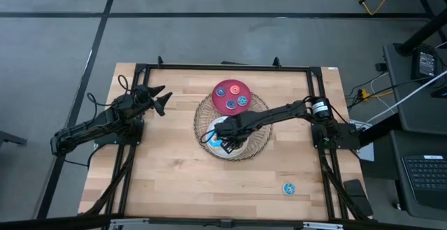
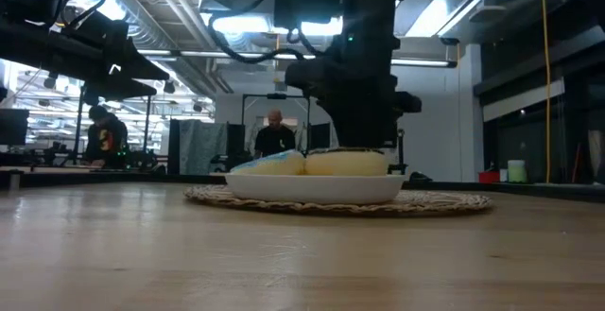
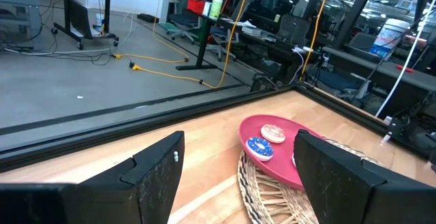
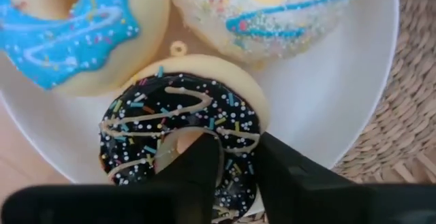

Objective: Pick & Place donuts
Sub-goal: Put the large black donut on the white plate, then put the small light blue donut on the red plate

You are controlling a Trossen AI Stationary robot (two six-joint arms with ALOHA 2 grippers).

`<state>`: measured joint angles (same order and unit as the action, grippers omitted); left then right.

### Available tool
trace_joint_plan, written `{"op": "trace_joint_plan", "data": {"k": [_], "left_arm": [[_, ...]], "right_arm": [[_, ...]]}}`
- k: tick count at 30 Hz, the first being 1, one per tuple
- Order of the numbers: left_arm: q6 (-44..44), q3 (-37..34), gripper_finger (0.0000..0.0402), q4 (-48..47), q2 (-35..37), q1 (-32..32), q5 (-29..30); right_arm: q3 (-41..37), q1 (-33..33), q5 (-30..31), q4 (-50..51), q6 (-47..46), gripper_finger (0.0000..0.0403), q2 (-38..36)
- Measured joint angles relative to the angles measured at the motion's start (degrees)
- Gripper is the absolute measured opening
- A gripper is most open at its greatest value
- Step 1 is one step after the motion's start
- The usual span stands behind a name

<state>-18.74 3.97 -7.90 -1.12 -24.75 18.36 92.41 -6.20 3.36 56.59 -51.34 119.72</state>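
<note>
A white plate (image 4: 327, 108) on the round wicker tray (image 1: 260, 138) holds a blue donut (image 4: 65, 40), a white-sprinkled donut (image 4: 272, 13) and a dark brown donut (image 4: 146, 125). My right gripper (image 4: 240, 159) stands over this plate (image 1: 227, 140), pointing down, opening around the dark brown donut. In the low view the plate (image 2: 317, 188) and its donuts hide the fingers. A red plate (image 1: 225, 104) at the tray's far side carries four small donuts. My left gripper (image 1: 162, 101) waits open at the table's far left. My right gripper has the dark brown donut's ring (image 4: 240, 142) between its two fingers, one finger (image 4: 194, 163) in the hole and the other (image 4: 293, 180) outside the rim. The fingers come from above, pointing down. The donut lies flat on the white plate, icing up.
A lone blue donut (image 1: 288, 188) lies on the bare wood near the table's front right. The left wrist view shows the red plate (image 3: 279, 168) with a blue donut (image 3: 259, 148) and a pale one (image 3: 274, 133). People stand in the room behind the table.
</note>
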Motion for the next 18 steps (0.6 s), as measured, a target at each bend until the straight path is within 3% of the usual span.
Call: {"op": "trace_joint_plan", "data": {"k": [18], "left_arm": [[0.0,0.0,0.0267,0.0,0.0,0.0,0.01]], "right_arm": [[0.54,0.02,0.02,5.83,0.41,0.0259,-0.41]]}}
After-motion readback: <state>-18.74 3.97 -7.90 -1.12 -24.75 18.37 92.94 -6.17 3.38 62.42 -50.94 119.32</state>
